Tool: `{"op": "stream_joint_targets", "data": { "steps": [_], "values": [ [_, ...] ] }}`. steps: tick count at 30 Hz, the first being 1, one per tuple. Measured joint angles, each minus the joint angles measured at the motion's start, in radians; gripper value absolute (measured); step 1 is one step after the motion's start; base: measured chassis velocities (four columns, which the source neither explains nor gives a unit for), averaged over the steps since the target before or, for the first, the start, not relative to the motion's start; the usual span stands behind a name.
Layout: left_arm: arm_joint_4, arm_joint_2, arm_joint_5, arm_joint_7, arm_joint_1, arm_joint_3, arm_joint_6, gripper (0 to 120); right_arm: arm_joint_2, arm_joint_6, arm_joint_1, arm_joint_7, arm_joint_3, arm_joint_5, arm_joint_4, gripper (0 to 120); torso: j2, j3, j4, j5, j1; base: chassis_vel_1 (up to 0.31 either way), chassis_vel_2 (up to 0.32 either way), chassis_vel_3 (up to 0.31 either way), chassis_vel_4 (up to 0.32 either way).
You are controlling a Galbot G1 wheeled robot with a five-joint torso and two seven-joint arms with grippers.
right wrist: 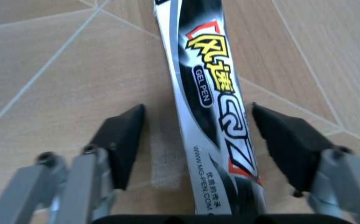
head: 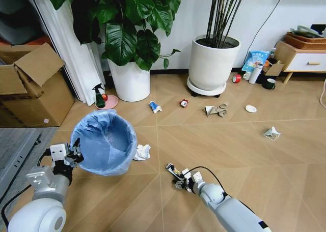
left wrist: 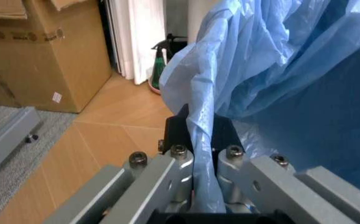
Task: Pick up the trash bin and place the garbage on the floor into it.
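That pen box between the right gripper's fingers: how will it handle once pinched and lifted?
The box lies flat on the floor inside the open right gripper, and it is probably light, stiff card that keeps its shape. Its glossy printed surface looks slippery, so it may slide.

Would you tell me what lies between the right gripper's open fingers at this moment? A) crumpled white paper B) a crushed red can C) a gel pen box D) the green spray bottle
C: the right gripper is open astride the box, printed GEL PEN, on the floor.
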Motion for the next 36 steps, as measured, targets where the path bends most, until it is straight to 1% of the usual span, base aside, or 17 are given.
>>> {"op": "stream_joint_targets", "data": {
  "steps": [1,3,5,6,7,11,12,17,22,26,27,29,30,32,33,35,36],
  "values": [
    [0.0,0.002,-0.002,0.0,0.0,0.0,0.001,0,0.003,0.005,-0.003,-0.004,0.006,-0.009,-0.003,56,0.0,0.0,0.0,0.0001,0.0,0.0,0.0,0.0,0.0],
    [0.0,0.004,-0.003,0.0,-0.001,0.0,0.002,0,0.005,0.007,-0.004,-0.004,0.01,-0.012,-0.005,54,0.0,0.0,0.0,-0.0001,0.0,0.0,0.0,0.0,0.0],
    [0.0,0.007,-0.005,0.001,-0.001,0.001,0.003,0,0.011,0.008,-0.011,-0.005,0.022,-0.017,-0.006,43,0.0,0.0,0.0,0.0,0.0,0.0,0.0,0.0,0.0],
    [0.0,0.007,-0.005,0.002,-0.002,0.002,0.003,0,0.013,0.009,-0.012,-0.006,0.025,-0.018,-0.007,39,0.0,0.0,0.0,-0.0001,0.0,0.0,0.0,0.0,0.0],
    [0.0,0.007,-0.005,0.002,-0.002,0.002,0.003,0,0.013,0.009,-0.012,-0.006,0.025,-0.018,-0.007,39,0.0,0.0,0.0,-0.0001,0.0,0.0,0.0,0.0,0.0],
    [0.001,0.007,-0.005,0.002,-0.003,0.004,0.003,0,0.021,0.016,-0.017,-0.007,0.038,-0.024,-0.015,21,0.0,0.0,0.0,-0.0001,0.0,0.0,0.0,0.0,0.0],
    [0.001,0.007,-0.005,0.002,-0.003,0.004,0.003,0,0.021,0.016,-0.017,-0.007,0.038,-0.024,-0.015,21,0.0,0.0,0.0,-0.0001,0.0,0.0,0.0,0.0,0.0],
    [0.004,0.009,-0.006,0.004,-0.004,0.006,0.003,0,0.023,0.019,-0.024,0.004,0.051,-0.024,-0.008,4,0.0,0.0,0.0,0.0,0.0,0.0,0.0,0.0,0.0],
    [0.004,0.009,-0.006,0.004,-0.005,0.009,0.004,0,0.021,0.021,-0.029,0.018,0.063,-0.016,0.012,0,0.0,0.0,-0.0001,0.0001,0.0,0.0,0.0,0.0,0.0],
    [0.004,0.012,-0.006,0.006,-0.002,0.01,0.005,0,0.013,0.021,-0.035,0.043,0.09,0.012,0.081,0,0.0,0.0,-0.0001,0.0,0.0,0.0,0.0,0.0,0.0],
    [0.005,0.015,-0.006,0.007,-0.001,0.011,0.006,0,0.006,0.021,-0.035,0.051,0.099,0.024,0.118,0,0.0,0.0,0.0,0.0,0.0,0.0,0.0,0.0,0.0],
    [0.013,0.024,-0.008,0.01,0.0,0.015,0.009,0,-0.021,0.019,-0.033,0.07,0.114,0.057,0.198,0,0.0,0.0,0.0,0.0001,0.0,0.0,0.0,0.0,0.0],
    [0.013,0.024,-0.008,0.01,0.0,0.015,0.009,0,-0.021,0.019,-0.033,0.07,0.114,0.057,0.198,0,0.0,0.0,0.0,0.0001,0.0,0.0,0.0,0.0,0.0],
    [0.028,0.042,-0.018,0.01,-0.006,0.025,0.02,0,-0.059,0.009,-0.02,0.086,0.125,0.097,0.282,0,0.0,0.0,0.0002,0.0,0.0,0.0,0.0,0.0,0.0],
    [0.028,0.042,-0.018,0.01,-0.006,0.025,0.02,0,-0.059,0.009,-0.02,0.086,0.125,0.097,0.282,0,0.0,0.0,0.0002,0.0,0.0,0.0,0.0,0.0,0.0],
    [0.051,0.068,-0.036,0.007,-0.019,0.039,0.04,0,-0.12,-0.005,0.012,0.105,0.127,0.153,0.386,0,0.0,0.0,-0.0003,0.0,0.0,0.0,0.0,0.0,0.0],
    [0.057,0.076,-0.043,0.007,-0.023,0.043,0.048,0,-0.135,-0.008,0.028,0.11,0.123,0.169,0.415,0,0.0,0.0,-0.0004,-0.0001,0.0,0.0,0.0,0.0,0.0]
  ]
}}
